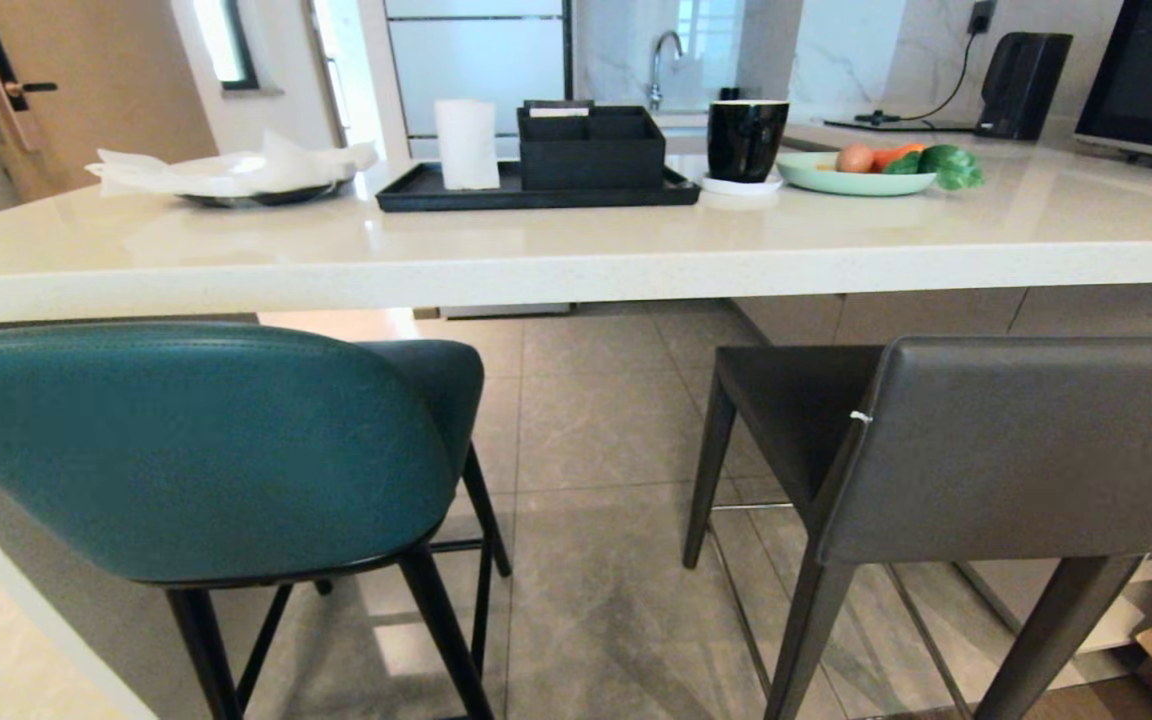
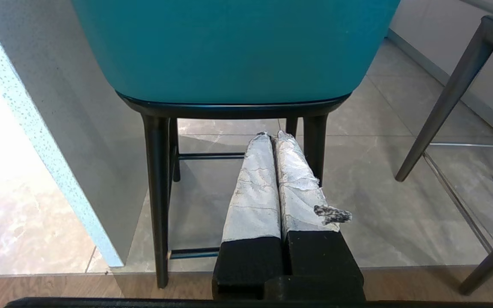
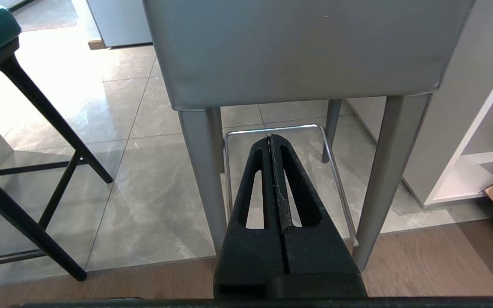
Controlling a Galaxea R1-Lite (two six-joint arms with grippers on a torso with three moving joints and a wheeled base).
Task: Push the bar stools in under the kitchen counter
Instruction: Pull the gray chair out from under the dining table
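Teal leather bar stool (image 1: 186,450) at my 10 o'clock, dark grey stool (image 1: 986,450) at 2, both backs outside the kitchen counter (image 1: 576,260). Left gripper (image 2: 272,136) and right gripper (image 3: 270,137) pressed closed (empty), behind each.

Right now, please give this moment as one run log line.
teal stool: not pushed in | grey stool: not pushed in | counter: ahead | left tool: shut, empty | right tool: shut, empty
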